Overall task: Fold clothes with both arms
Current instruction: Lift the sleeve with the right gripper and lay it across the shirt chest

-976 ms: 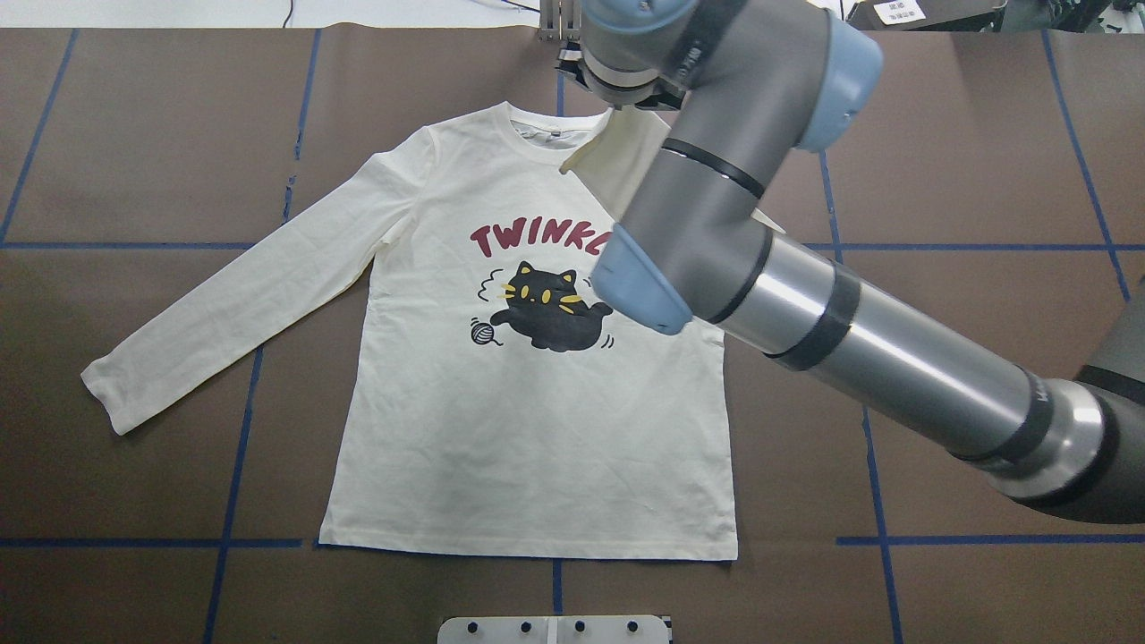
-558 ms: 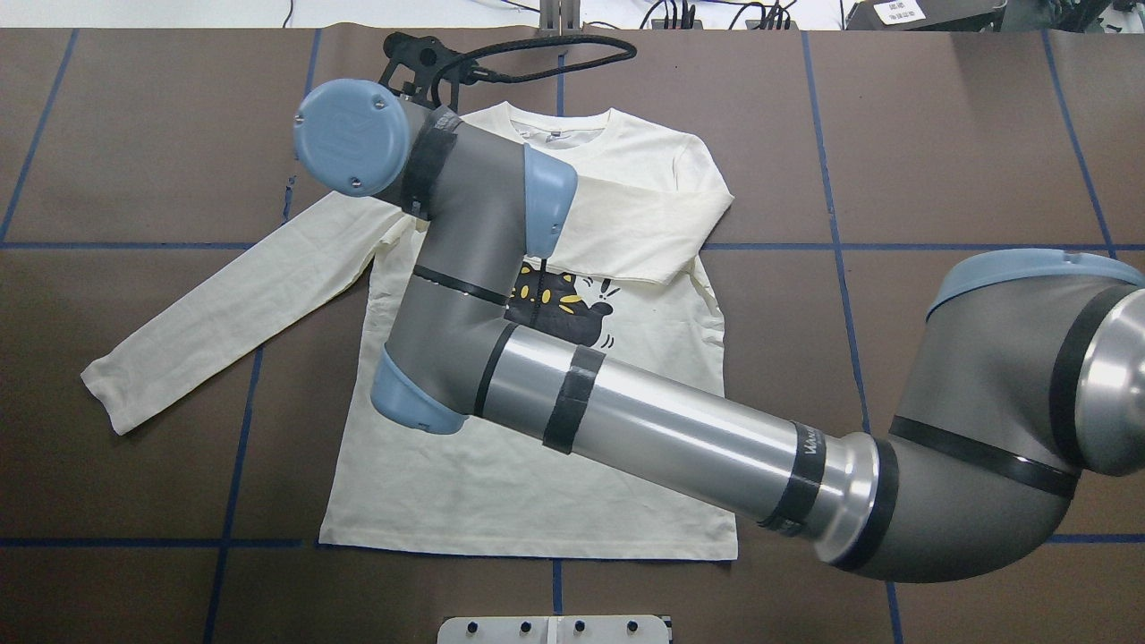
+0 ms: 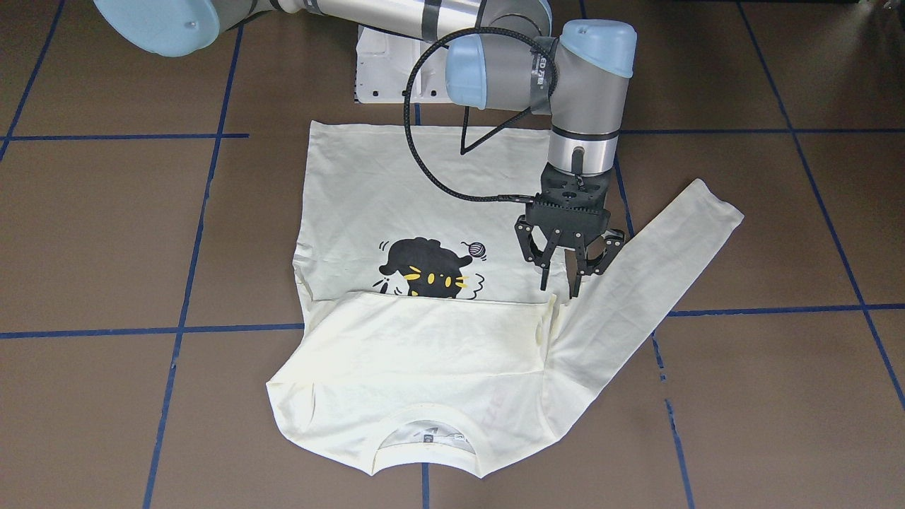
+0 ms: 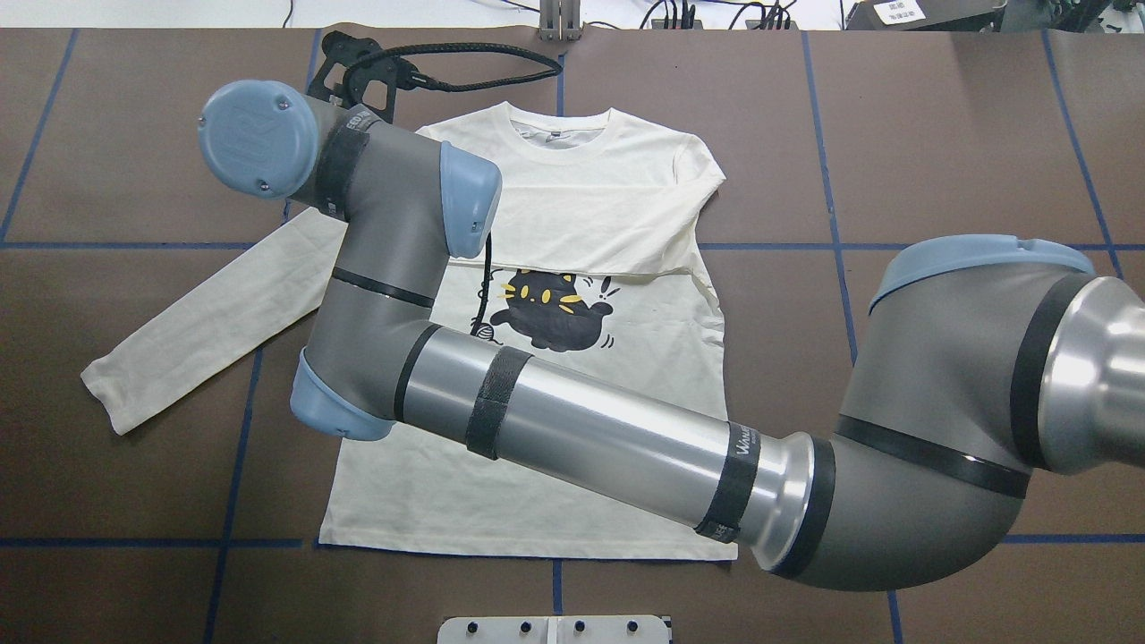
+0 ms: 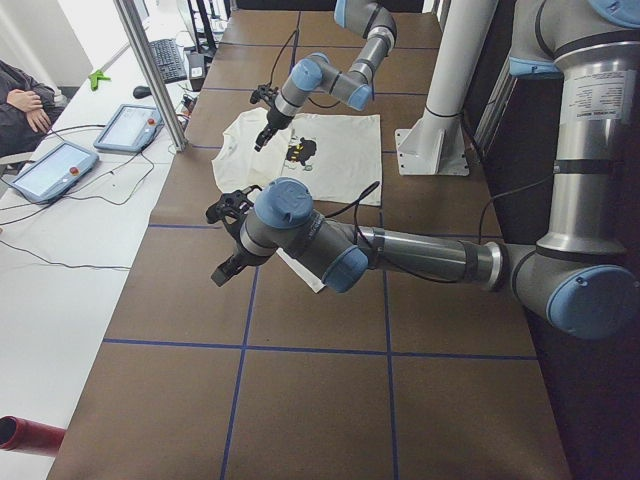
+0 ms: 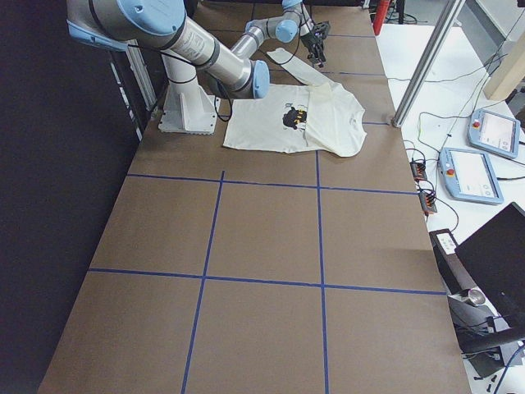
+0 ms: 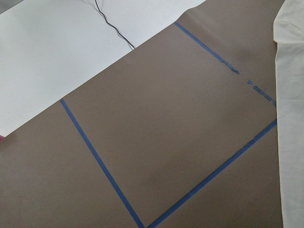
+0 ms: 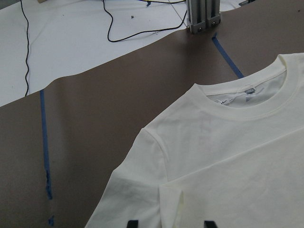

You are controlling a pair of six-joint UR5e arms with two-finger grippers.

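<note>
While right jaws gape, shirt (image 3: 424,353) just beneath

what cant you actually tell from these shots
Left gripper: seen only in exterior left, too small to judge its jaws.
Right gripper: partly hidden in the overhead view by its own arm.
Any T-shirt print past the cat: covered by the folded sleeve in the overhead and front-facing views.

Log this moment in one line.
right gripper open above shirt | one sleeve folded across | other sleeve flat | left gripper off shirt
</note>
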